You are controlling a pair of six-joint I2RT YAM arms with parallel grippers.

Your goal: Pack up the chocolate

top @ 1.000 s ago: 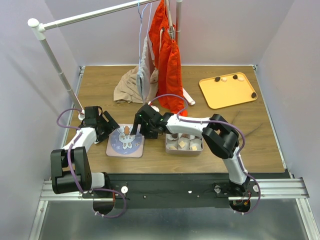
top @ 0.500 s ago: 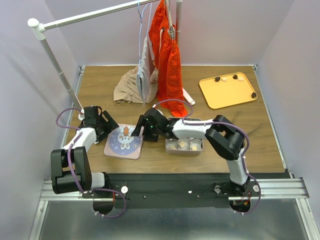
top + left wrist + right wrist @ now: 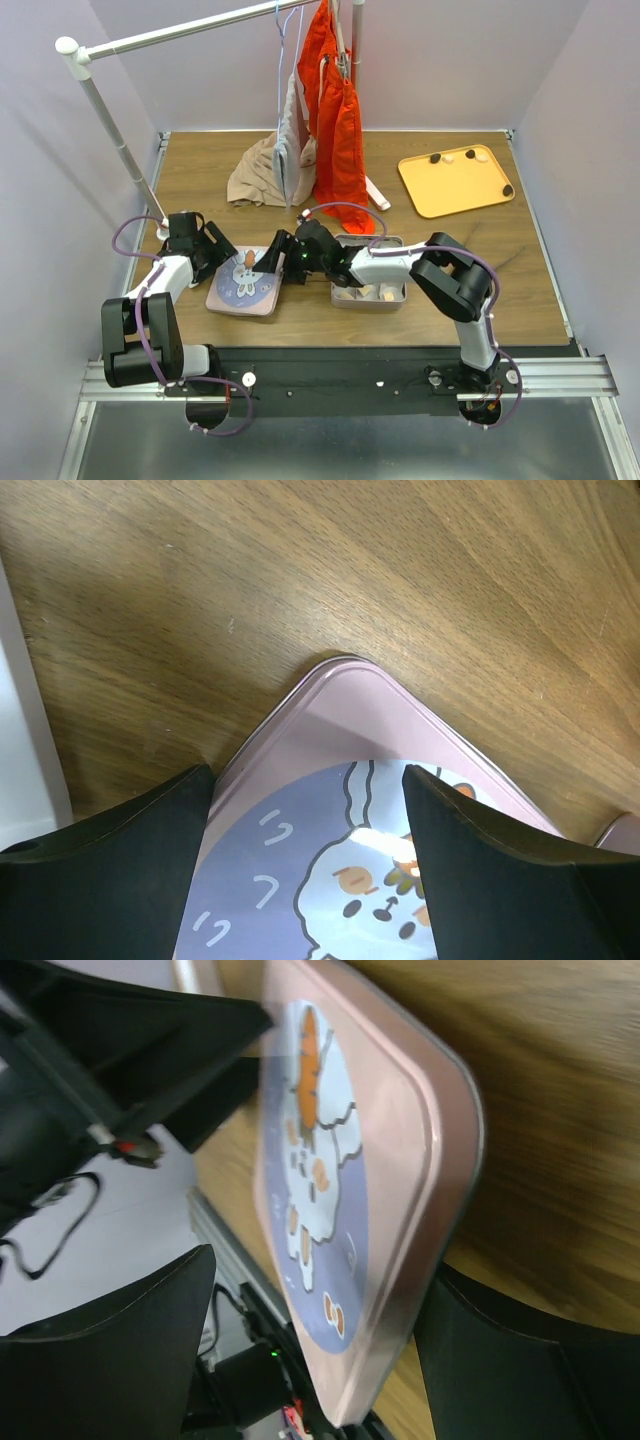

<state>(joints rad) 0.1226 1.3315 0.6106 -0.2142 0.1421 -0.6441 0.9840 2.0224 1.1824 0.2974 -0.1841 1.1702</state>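
— Where's the chocolate (image 3: pixel 365 292)?

— In two places. You have some pieces in the metal tin (image 3: pixel 403 282) at the near middle of the bench (image 3: pixel 200 170), partly hidden under your right arm. More pieces (image 3: pixel 470 155), dark and cream, lie on the orange tray (image 3: pixel 455 190) at the far right, well apart from both arms.

— And my pincers?

— Your left pincer (image 3: pixel 222 252) (image 3: pixel 308 776) is spread wide at the far left corner of the pink lid (image 3: pixel 245 288) (image 3: pixel 380 715) (image 3: pixel 440 1150). That lid has a bunny picture on it and sits just left of the tin. Your right pincer (image 3: pixel 275 258) (image 3: pixel 320 1270) is also wide and straddles the lid's far right corner. One of its fingers (image 3: pixel 510 1360) meets the rim, and a gap shows beside the other. Neither pincer is clamped on anything.

— Is the lid flat on the bench?

— From these views I cannot tell.

— Anything else out there?

— A clothes rail (image 3: pixel 180 30) stands at the far side. An orange garment (image 3: pixel 340 130) hangs from it, with a beige cloth (image 3: pixel 255 178) on the bench beside it.
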